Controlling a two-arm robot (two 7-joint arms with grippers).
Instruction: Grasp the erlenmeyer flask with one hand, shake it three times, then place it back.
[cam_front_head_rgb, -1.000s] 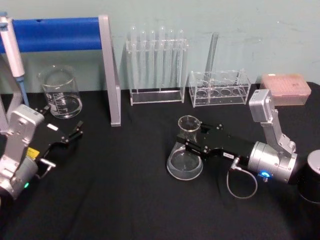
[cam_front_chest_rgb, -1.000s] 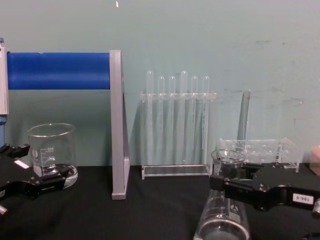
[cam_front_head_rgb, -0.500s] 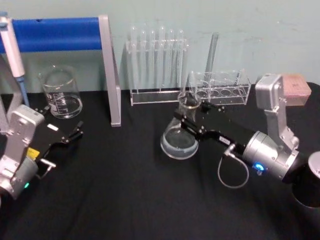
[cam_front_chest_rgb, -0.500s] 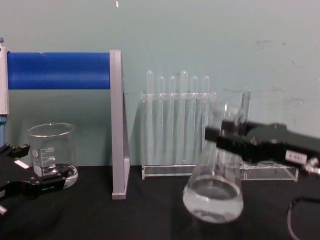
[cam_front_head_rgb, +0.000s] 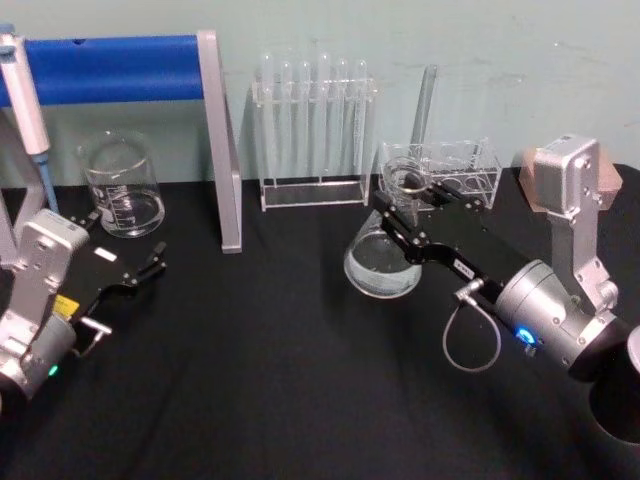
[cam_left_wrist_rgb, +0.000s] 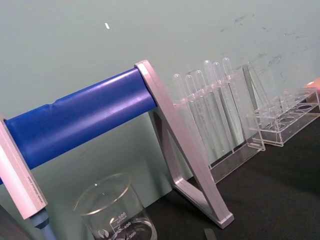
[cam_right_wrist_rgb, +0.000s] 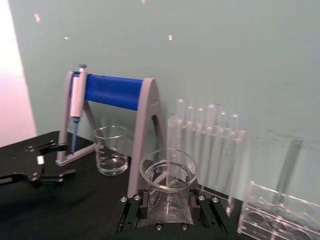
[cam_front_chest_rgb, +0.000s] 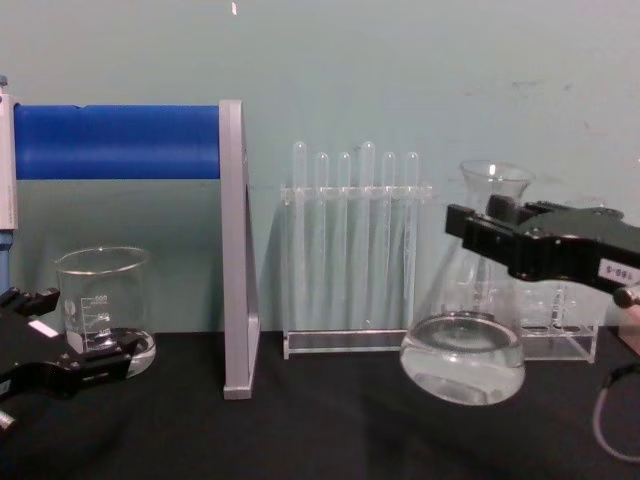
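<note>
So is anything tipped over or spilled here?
Nothing is spilled. The erlenmeyer flask hangs tilted above the black table, because the right end effector grips its neck. The beaker and test tubes stand upright. The left end effector sits parked near the beaker.

Black L pincer & R pincer, silver wrists, white labels, grey cable, blue LED.

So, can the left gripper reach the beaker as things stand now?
Probably yes. The left gripper sits open on the near side of the beaker, with nothing between them. The blue bar is well above the beaker's rim, so a low approach looks free.
</note>
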